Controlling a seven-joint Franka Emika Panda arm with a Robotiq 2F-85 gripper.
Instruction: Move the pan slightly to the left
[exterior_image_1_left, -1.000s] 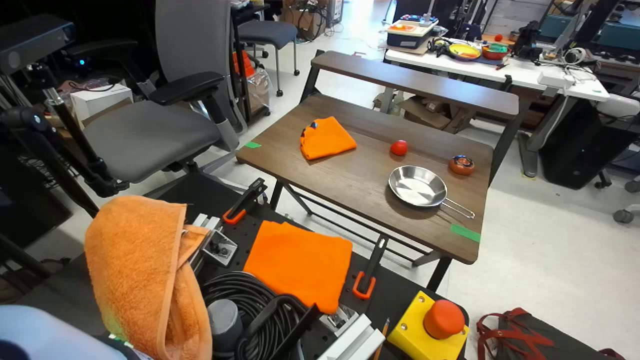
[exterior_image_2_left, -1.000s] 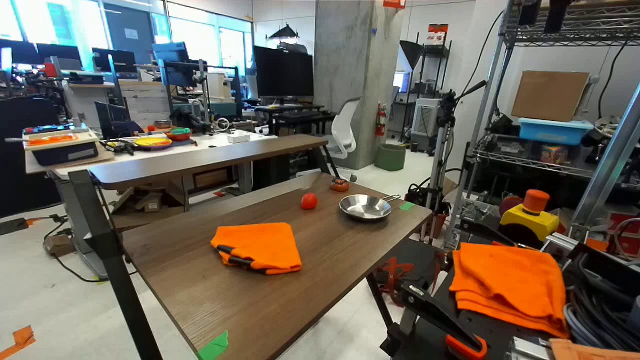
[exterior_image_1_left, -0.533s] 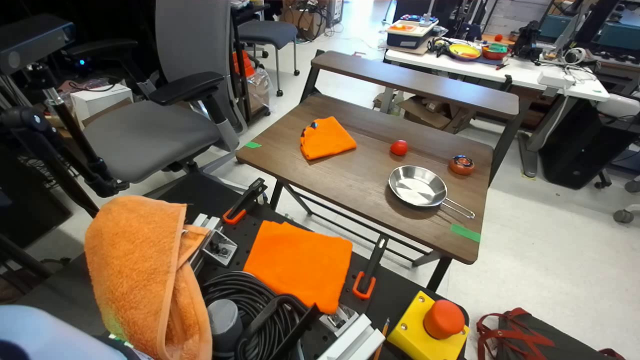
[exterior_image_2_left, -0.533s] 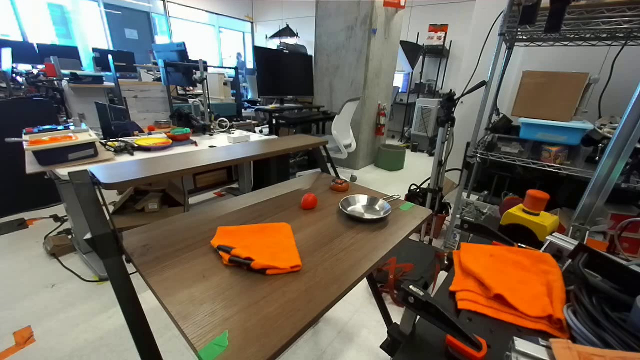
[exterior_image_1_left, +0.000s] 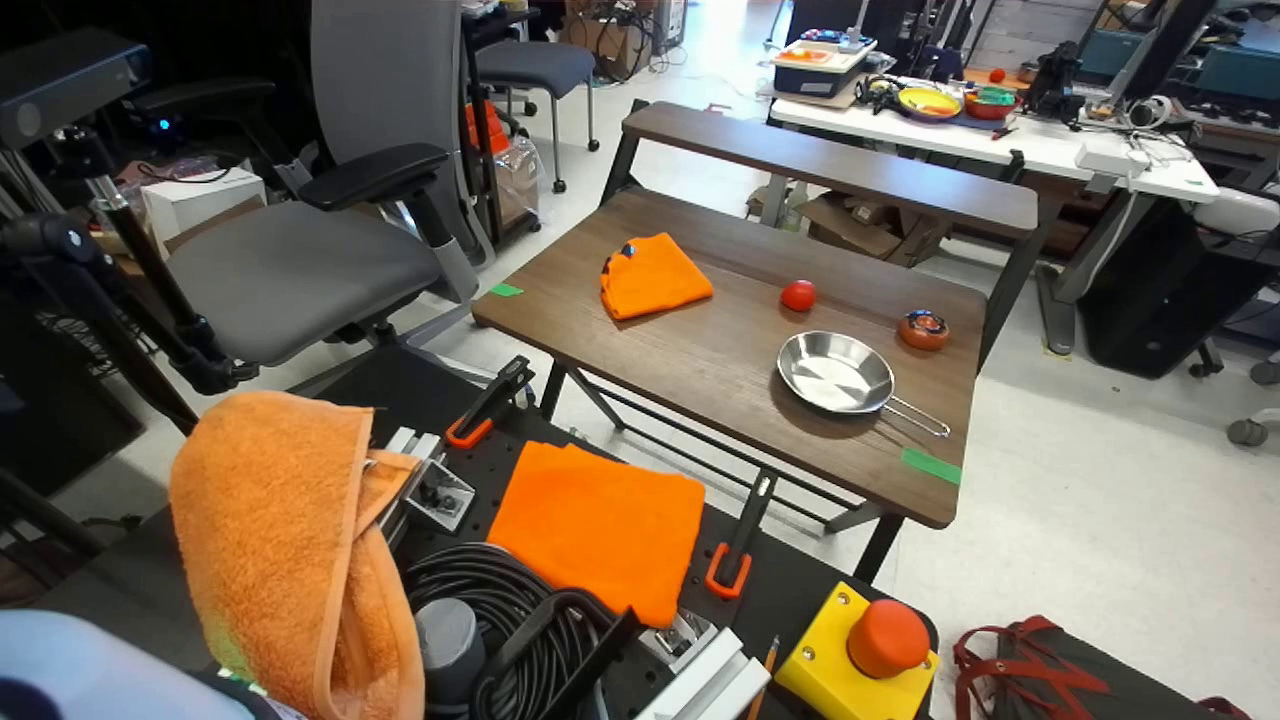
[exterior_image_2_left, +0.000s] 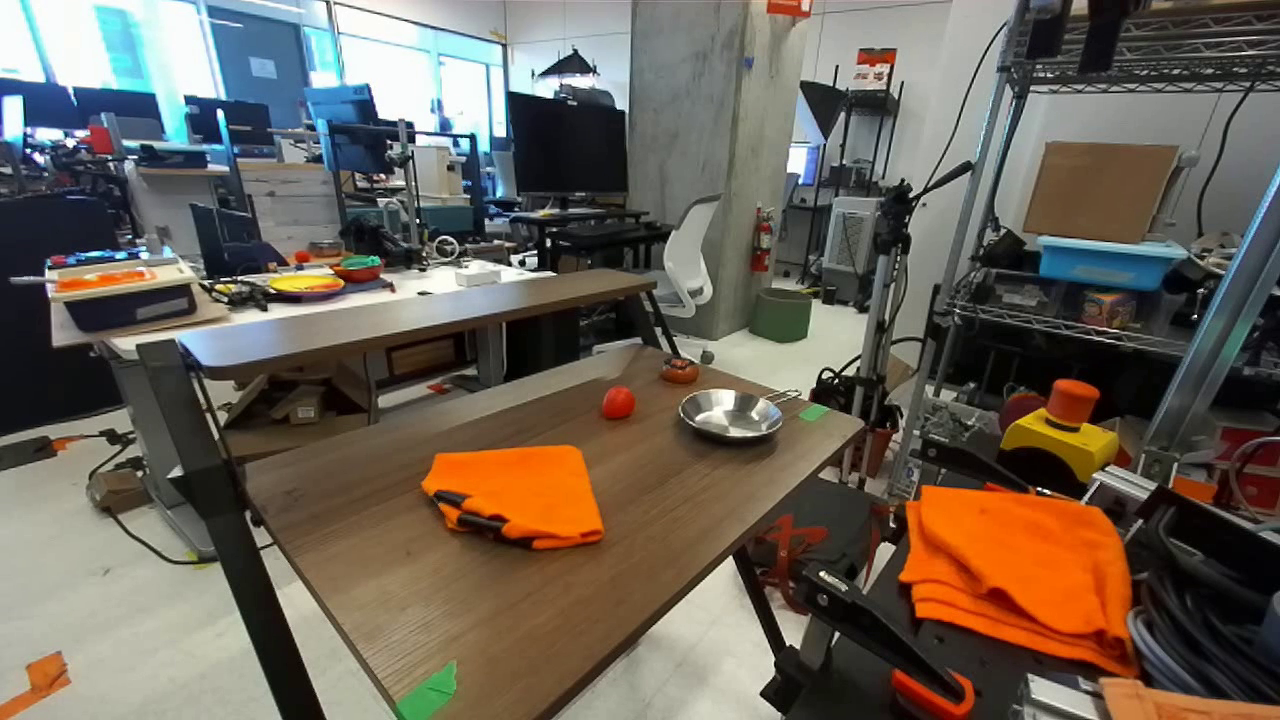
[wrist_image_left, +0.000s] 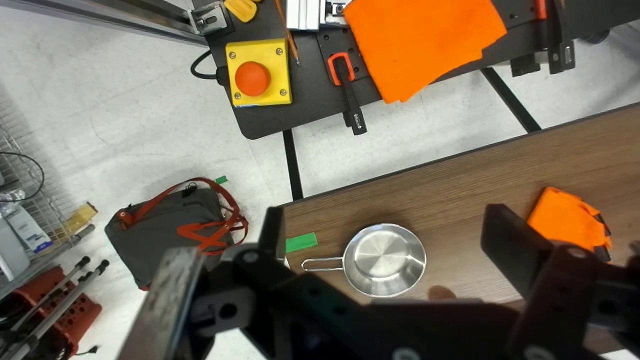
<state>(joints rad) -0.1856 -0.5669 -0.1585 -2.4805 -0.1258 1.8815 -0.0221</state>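
The pan (exterior_image_1_left: 836, 373) is a shallow round silver pan with a thin wire handle. It sits flat on the brown table (exterior_image_1_left: 720, 370) near the end with a green tape strip. It also shows in an exterior view (exterior_image_2_left: 731, 414) and in the wrist view (wrist_image_left: 384, 259), where its handle points left toward the tape. My gripper (wrist_image_left: 386, 227) is open and empty in the wrist view, its two fingers spread wide on either side of the pan's outline. The gripper's dark fingers (exterior_image_2_left: 1075, 50) hang at the top edge of an exterior view, high above and apart from the pan.
A red ball-like object (exterior_image_1_left: 798, 295) and a reddish-brown round object (exterior_image_1_left: 923, 330) lie near the pan. A folded orange cloth (exterior_image_1_left: 657, 277) lies farther along the table. A raised shelf (exterior_image_1_left: 830, 165) runs along one long edge. A black cart with clamps (exterior_image_1_left: 737, 540) stands beside the table.
The gripper's fingers at the top edge of an exterior view have moved slightly left and down. The pan and the other table objects have not moved.
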